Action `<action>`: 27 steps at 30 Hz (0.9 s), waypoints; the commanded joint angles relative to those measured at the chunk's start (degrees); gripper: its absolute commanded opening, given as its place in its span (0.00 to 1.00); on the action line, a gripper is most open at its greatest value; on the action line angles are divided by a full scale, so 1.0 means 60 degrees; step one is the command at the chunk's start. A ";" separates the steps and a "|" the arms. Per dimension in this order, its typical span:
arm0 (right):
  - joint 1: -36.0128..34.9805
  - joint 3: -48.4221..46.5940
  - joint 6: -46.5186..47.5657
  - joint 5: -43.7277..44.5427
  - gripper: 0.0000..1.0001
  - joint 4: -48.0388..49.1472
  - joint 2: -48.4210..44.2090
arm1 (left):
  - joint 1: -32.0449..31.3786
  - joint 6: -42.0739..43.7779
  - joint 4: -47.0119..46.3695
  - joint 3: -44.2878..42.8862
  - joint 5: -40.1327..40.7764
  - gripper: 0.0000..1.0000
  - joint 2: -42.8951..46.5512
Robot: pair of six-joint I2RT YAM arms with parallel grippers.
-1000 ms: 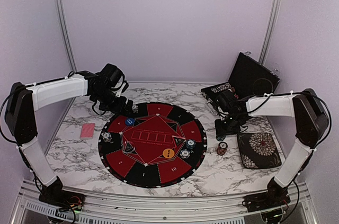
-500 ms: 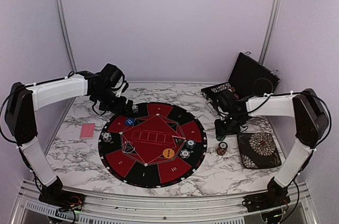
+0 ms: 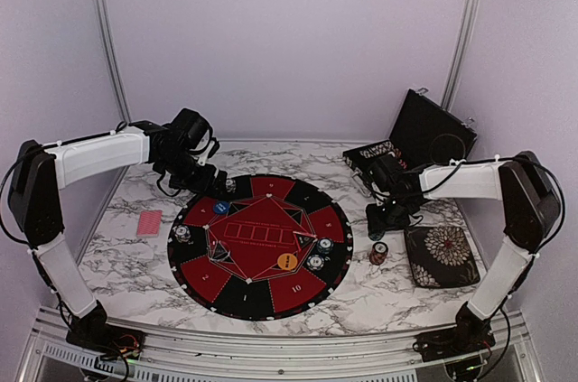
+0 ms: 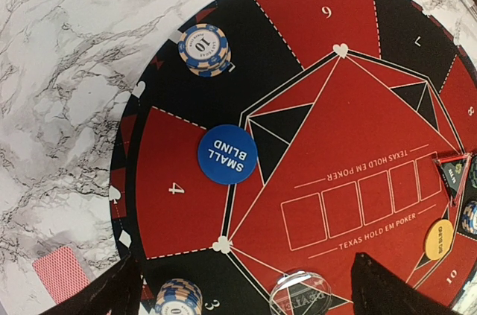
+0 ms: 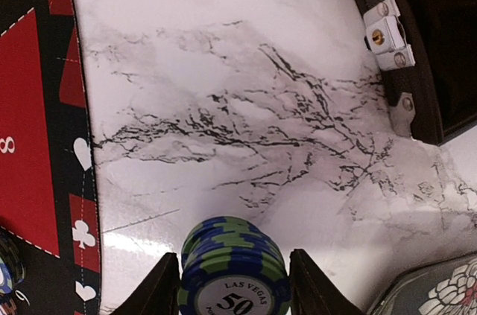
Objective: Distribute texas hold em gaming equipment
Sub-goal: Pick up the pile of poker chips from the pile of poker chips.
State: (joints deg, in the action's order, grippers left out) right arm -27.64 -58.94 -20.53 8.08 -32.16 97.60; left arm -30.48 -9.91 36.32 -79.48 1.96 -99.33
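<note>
My right gripper (image 5: pixel 232 287) is shut on a green-and-blue "50" chip stack (image 5: pixel 232 252), a finger on each side, low over the marble between the mat and the case; from above that gripper (image 3: pixel 381 219) stands right of the mat. My left gripper (image 4: pixel 252 289) hangs wide open and holds nothing above the round felt mat (image 4: pixel 373 129), near the mat's far left (image 3: pixel 215 185). On the mat lie a blue "small blind" disc (image 4: pixel 227 154), a blue-and-cream chip stack (image 4: pixel 205 49), another stack (image 4: pixel 177 298), a clear dealer button (image 4: pixel 298 294) and an orange disc (image 4: pixel 439 239).
A red-backed card (image 3: pixel 149 222) lies on the marble left of the mat. A reddish chip stack (image 3: pixel 379 253) stands beside the dark flower-patterned tray (image 3: pixel 441 256). The black hinged case (image 3: pixel 424 134) is open at the back right. More chip stacks (image 3: pixel 314 263) sit on the mat's right side.
</note>
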 commanded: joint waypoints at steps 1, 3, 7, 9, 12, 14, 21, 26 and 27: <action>-0.0036 -0.0008 -0.0068 0.0081 0.48 0.0085 0.0073 | 0.0026 0.0074 -0.0061 0.0096 -0.0077 0.99 -0.0114; -0.0037 0.0001 -0.0082 0.0089 0.47 0.0098 0.0060 | 0.0025 0.0071 -0.0059 0.0102 -0.0077 0.99 -0.0103; -0.0037 -0.0033 -0.0080 0.0071 0.47 0.0102 0.0043 | 0.0024 0.0075 -0.0048 0.0105 -0.0077 0.99 -0.0121; -0.0039 -0.0035 -0.0081 0.0075 0.46 0.0103 0.0044 | 0.0026 0.0075 -0.0053 0.0100 -0.0064 0.99 -0.0105; -0.0036 -0.0048 -0.0085 0.0074 0.41 0.0105 0.0015 | 0.0026 0.0079 -0.0055 0.0107 -0.0049 0.99 -0.0104; -0.0037 -0.0086 -0.0086 0.0067 0.39 0.0082 -0.0017 | 0.0026 0.0072 -0.0058 0.0107 -0.0048 0.99 -0.0101; -0.0037 -0.0191 -0.0096 0.0098 0.33 -0.0019 -0.0160 | 0.0026 0.0077 -0.0044 0.0105 -0.0036 0.99 -0.0089; -0.0037 -0.0291 -0.0117 0.0190 0.31 -0.0114 -0.0264 | 0.0026 0.0083 -0.0048 0.0105 -0.0028 0.99 -0.0095; -0.0037 -0.0298 -0.0114 0.0216 0.31 -0.0138 -0.0294 | 0.0023 0.0084 -0.0050 0.0107 -0.0021 0.99 -0.0087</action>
State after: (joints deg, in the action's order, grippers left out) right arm -27.64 -58.98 -20.93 8.16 -32.14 97.60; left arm -30.48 -9.89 36.29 -79.48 1.96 -99.33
